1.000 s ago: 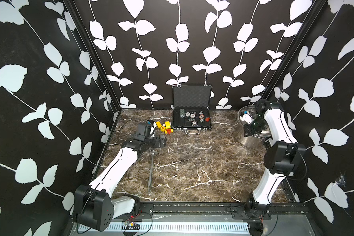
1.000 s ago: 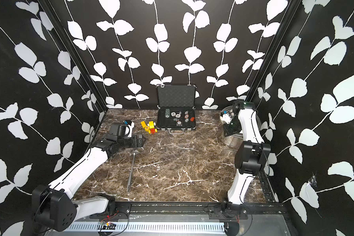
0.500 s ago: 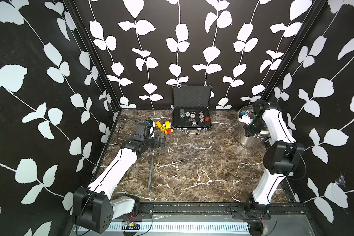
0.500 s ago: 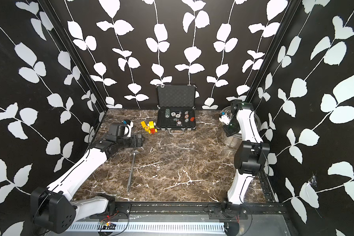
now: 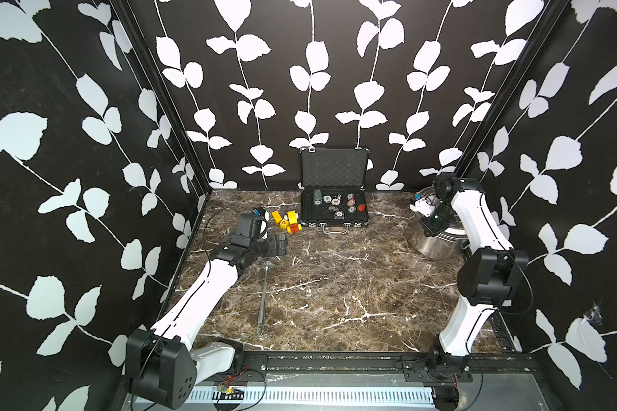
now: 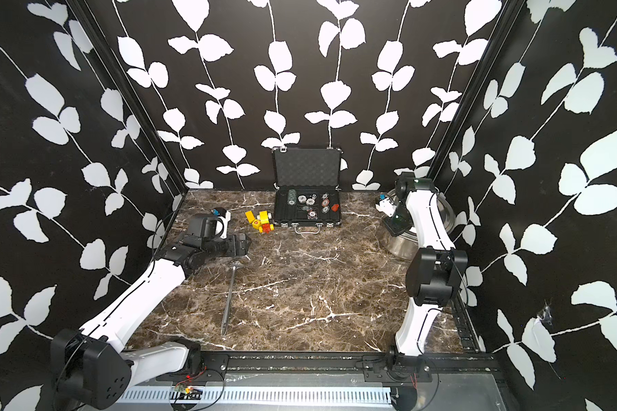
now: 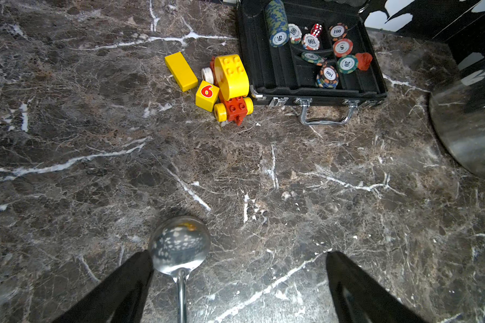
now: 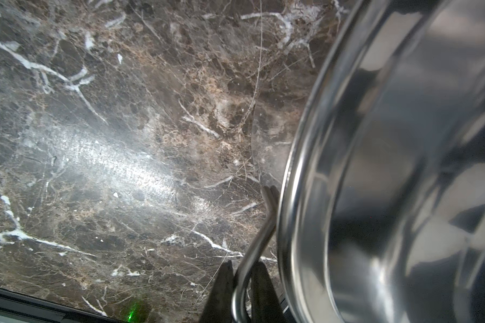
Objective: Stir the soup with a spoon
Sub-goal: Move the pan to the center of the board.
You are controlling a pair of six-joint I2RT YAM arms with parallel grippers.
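The spoon, a long thin steel ladle, lies on the marble floor at the left, also in a top view. Its round bowl sits just inside one finger of my left gripper, which stands wide open low over it. The steel pot stands at the far right, its inside bare and shiny; no soup shows in it. My right gripper is shut on the pot's loop handle at the pot's left rim.
An open black case of poker chips stands at the back middle, with yellow and red toy blocks to its left, close to my left gripper. The patterned walls close in on three sides, and the pot sits near the right wall.
My right gripper's jaws have closed onto the pot's loop handle. The left arm and the spoon have not moved.
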